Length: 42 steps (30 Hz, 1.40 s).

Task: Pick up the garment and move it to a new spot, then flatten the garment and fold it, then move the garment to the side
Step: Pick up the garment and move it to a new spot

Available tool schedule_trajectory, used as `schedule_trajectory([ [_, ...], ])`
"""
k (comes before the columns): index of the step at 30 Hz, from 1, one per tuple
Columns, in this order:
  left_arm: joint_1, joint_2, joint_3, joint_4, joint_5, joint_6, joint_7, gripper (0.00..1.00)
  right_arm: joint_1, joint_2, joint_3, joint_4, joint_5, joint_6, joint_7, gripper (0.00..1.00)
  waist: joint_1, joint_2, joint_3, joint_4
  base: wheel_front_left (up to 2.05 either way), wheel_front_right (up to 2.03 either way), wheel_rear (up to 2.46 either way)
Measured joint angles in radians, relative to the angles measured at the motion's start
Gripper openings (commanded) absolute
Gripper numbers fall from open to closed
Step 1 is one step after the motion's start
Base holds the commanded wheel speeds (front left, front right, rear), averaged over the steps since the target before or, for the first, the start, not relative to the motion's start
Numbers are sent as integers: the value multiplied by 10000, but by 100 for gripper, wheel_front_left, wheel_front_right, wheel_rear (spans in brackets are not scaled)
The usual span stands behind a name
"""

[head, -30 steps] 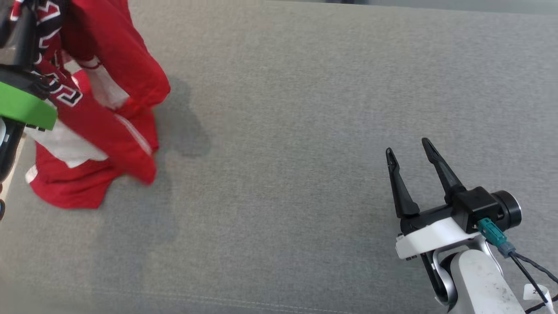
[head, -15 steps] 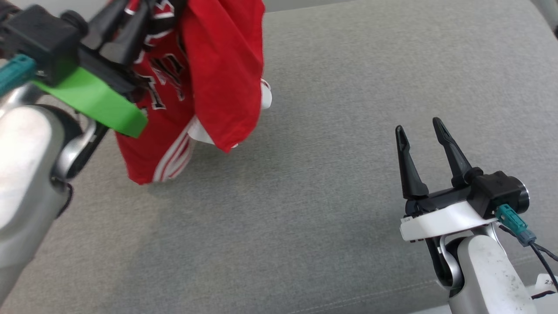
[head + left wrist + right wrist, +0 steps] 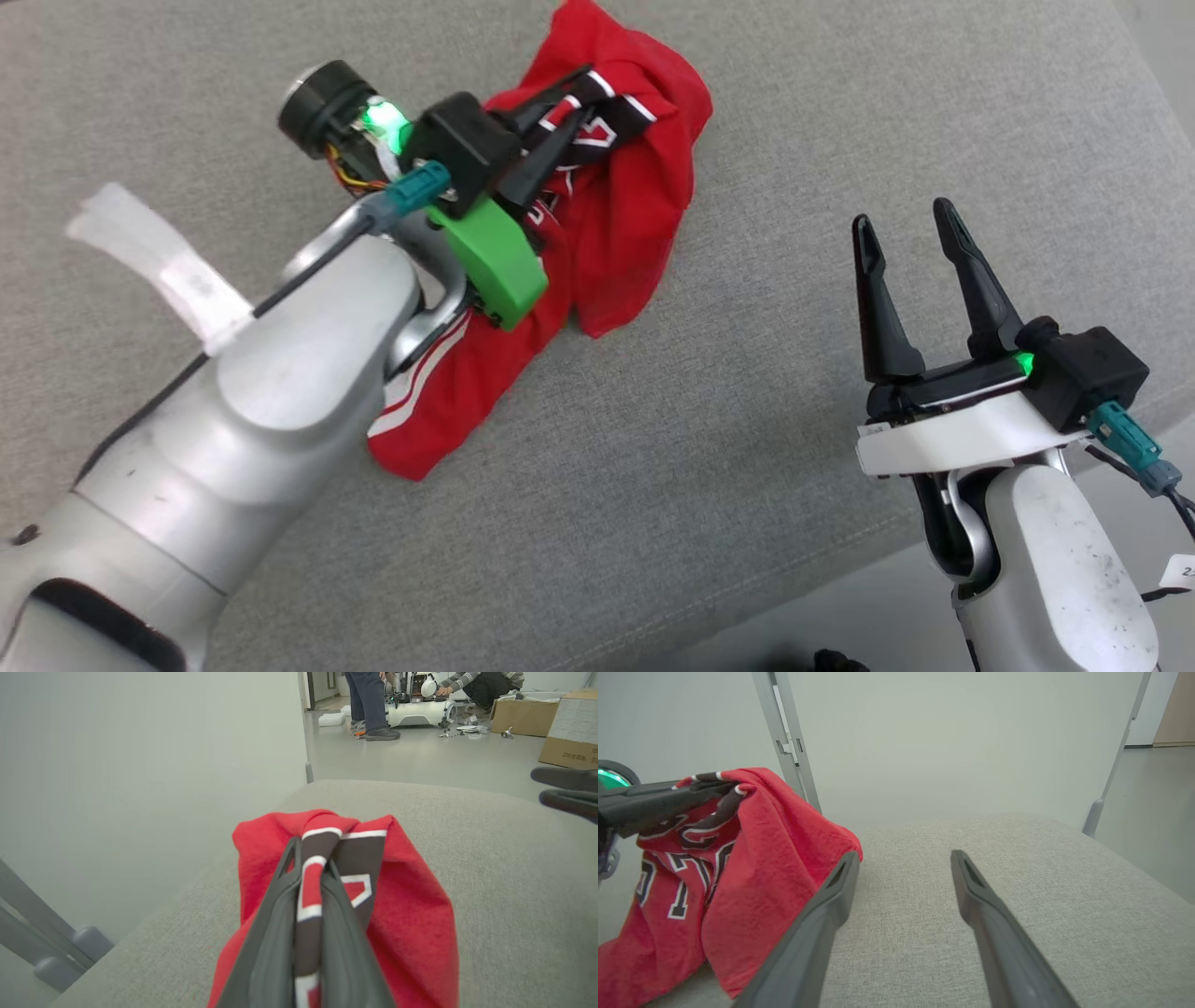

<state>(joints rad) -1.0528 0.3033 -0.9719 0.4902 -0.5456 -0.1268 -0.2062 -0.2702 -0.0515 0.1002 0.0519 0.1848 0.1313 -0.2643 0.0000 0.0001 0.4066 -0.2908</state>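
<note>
The garment (image 3: 625, 215) is a red jersey with black and white trim and lettering, bunched up. Its lower part lies on the grey cushion (image 3: 840, 112) and its top is lifted. My left gripper (image 3: 571, 98) is shut on the black-and-white trimmed edge at the top of the bundle. In the left wrist view the gripper (image 3: 312, 858) pinches that band, and red cloth (image 3: 411, 896) drapes down on both sides. My right gripper (image 3: 902, 217) stands open to the right of the garment with nothing between its fingers. In the right wrist view that gripper (image 3: 904, 856) has the garment (image 3: 761, 858) to its left.
The cushion's front edge (image 3: 803, 579) runs across the lower right, with pale floor beyond it. A white wall and grey frame posts (image 3: 794, 742) stand behind the cushion. Far off on the floor are cardboard boxes (image 3: 567, 728), a white machine and a person's legs (image 3: 371, 704).
The head camera has shifted. My left gripper has carried the garment toward the middle of the cushion and lowered it, so its bottom now rests on the fabric. The right gripper stays open.
</note>
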Motion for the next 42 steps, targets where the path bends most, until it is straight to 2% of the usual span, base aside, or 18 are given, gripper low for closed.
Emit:
schedule_trajectory([
  [1,-81,-341,-213,399,-38,-8,-159,0,-24,2,-35,-36,31,0,0,100,0,0,229,-113,0,0,0],
  [2,-114,-527,-301,627,-81,-10,-247,22,-23,6,-61,-36,38,2,0,100,0,0,352,-170,0,0,0],
  [3,-145,-756,-495,869,-123,-10,-320,33,-22,0,-102,-31,38,0,0,100,0,0,501,-233,0,0,0],
  [4,-167,-947,-759,1081,-136,-10,-351,86,-22,-2,-109,-23,25,0,0,100,0,0,635,-282,0,0,0],
  [5,-192,-1135,-991,1281,-123,-25,-424,100,-21,0,-109,-12,-29,0,0,100,0,0,760,-317,0,0,0],
  [9,-280,-1682,-1068,1563,-272,-44,-523,100,-35,10,-151,19,-169,0,0,100,0,0,1003,-268,0,0,0],
  [11,-281,-1770,-554,1208,-198,-42,-548,100,-71,10,-213,23,-282,0,0,100,0,0,1026,-149,0,0,0],
  [14,152,-1720,433,493,119,182,-562,100,-67,23,-169,88,-502,2,0,100,0,0,938,28,0,0,0],
  [18,1669,-1404,1824,-422,646,886,-564,100,116,27,-127,174,-709,0,0,100,0,0,551,249,0,0,0],
  [28,6033,-1058,4955,-1973,1241,1756,-564,100,934,29,138,414,-1185,2,0,100,0,0,-1018,1333,0,0,0],
  [34,8225,-1390,6755,-2610,1737,1793,-566,100,1434,23,180,554,-1244,0,0,100,0,-1,-2004,2010,0,0,0],
  [37,9245,-1657,7287,-2886,2057,1434,-577,100,1842,25,136,683,-1244,2,0,100,0,0,-2472,2278,0,0,0],
  [38,9837,-1877,7754,-3212,2445,1256,-577,100,2089,21,86,757,-1244,2,0,100,0,-1,-2793,2442,0,0,0],
  [42,10810,-2201,8521,-3639,2667,842,-579,100,2387,25,94,811,-1248,2,0,100,0,0,-3322,2661,0,0,0],
])
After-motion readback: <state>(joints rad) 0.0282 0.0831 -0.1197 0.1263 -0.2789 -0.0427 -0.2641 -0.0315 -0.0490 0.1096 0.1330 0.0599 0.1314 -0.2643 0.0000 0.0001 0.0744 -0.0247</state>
